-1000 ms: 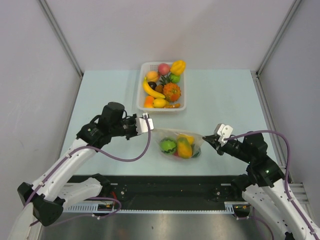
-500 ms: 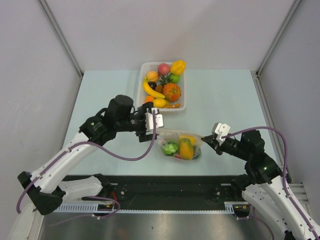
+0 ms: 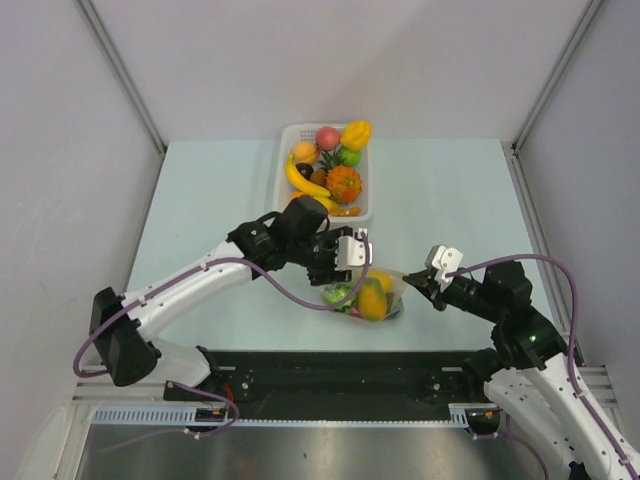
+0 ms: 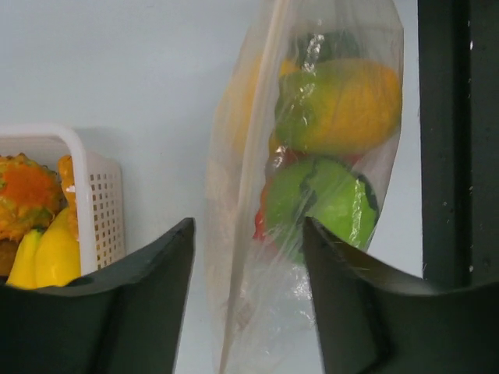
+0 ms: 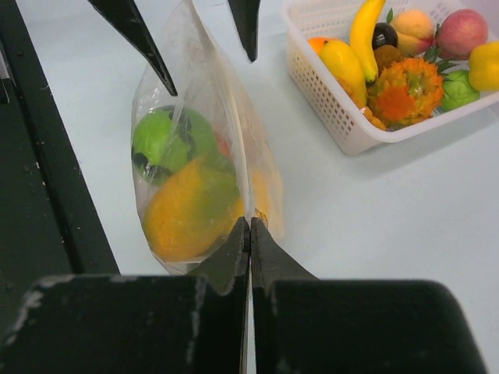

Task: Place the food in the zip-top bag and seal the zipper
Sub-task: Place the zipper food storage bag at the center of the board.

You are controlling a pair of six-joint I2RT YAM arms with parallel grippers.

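You will find no text, label, brand, number or sign that can be read in any of these views. The zip-top bag (image 4: pixel 234 257) shows only clear crinkled plastic, and the white basket (image 4: pixel 101 210) shows only its plain slotted wall.
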